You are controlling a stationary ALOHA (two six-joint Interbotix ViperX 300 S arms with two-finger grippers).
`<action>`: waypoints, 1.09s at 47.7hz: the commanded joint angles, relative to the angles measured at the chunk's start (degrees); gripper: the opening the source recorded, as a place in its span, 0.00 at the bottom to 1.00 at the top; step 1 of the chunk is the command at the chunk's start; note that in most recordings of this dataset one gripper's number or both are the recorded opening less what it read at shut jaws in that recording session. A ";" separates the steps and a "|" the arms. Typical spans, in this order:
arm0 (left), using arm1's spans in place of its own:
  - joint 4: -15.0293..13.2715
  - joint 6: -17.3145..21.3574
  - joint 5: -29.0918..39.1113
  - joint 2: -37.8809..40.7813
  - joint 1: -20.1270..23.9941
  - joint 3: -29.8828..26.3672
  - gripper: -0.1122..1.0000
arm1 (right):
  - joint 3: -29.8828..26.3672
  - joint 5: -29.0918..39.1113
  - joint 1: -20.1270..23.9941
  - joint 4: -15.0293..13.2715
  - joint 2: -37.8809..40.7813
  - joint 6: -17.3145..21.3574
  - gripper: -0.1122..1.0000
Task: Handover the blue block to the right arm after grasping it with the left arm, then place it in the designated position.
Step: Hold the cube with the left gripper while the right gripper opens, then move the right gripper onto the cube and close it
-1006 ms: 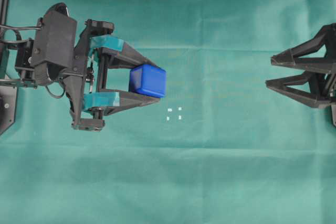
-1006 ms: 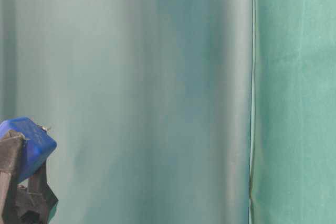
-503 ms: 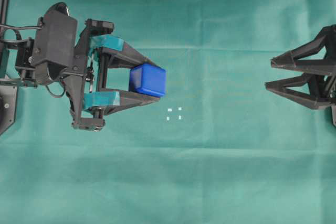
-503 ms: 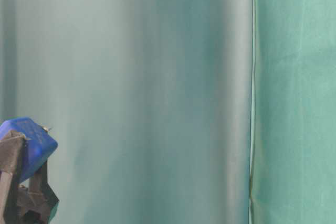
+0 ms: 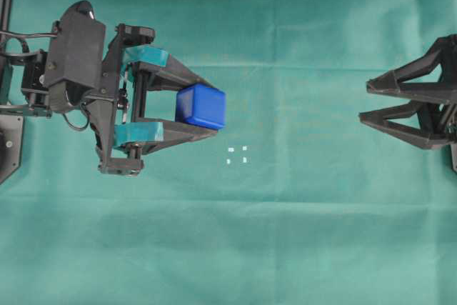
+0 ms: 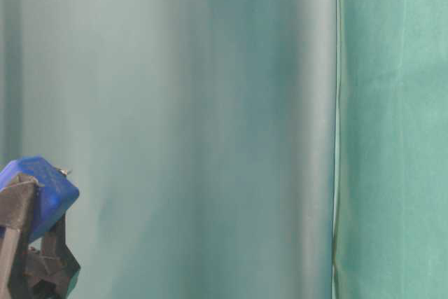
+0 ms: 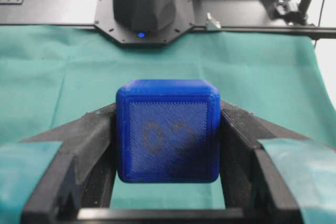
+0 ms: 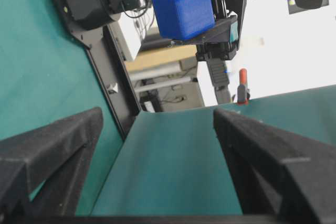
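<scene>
The blue block is held off the green cloth, pinched between the teal-taped fingers of my left gripper, which is shut on it. In the left wrist view the block fills the gap between both fingers, its face with a faint dark symbol turned to the camera. At table level, the block shows at the lower left. My right gripper waits open at the far right with nothing in it, pointing left toward the block. The designated position, a small square of white marks, lies just right of and below the block.
Green cloth covers the whole table. A black frame rail runs along the left edge. The right arm's base stands at the far side in the left wrist view. A green backdrop fills the table-level view.
The left gripper, with the block in it, has drifted very slightly; at table level the block sits a touch further right. The right gripper has barely moved.
</scene>
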 commanded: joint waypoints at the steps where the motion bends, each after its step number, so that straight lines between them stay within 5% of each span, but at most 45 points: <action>1: -0.09 0.00 -0.18 -0.79 0.18 -0.70 0.52 | -1.67 -0.44 0.18 -0.09 0.18 0.00 0.94; 18: -0.09 -0.09 0.26 -0.79 0.26 -0.70 0.52 | -5.19 -2.72 0.09 -2.11 5.71 0.00 0.94; 52: -0.09 -0.09 0.53 -0.70 0.26 -0.70 0.52 | -21.45 -4.57 -0.35 -8.44 25.93 0.00 0.94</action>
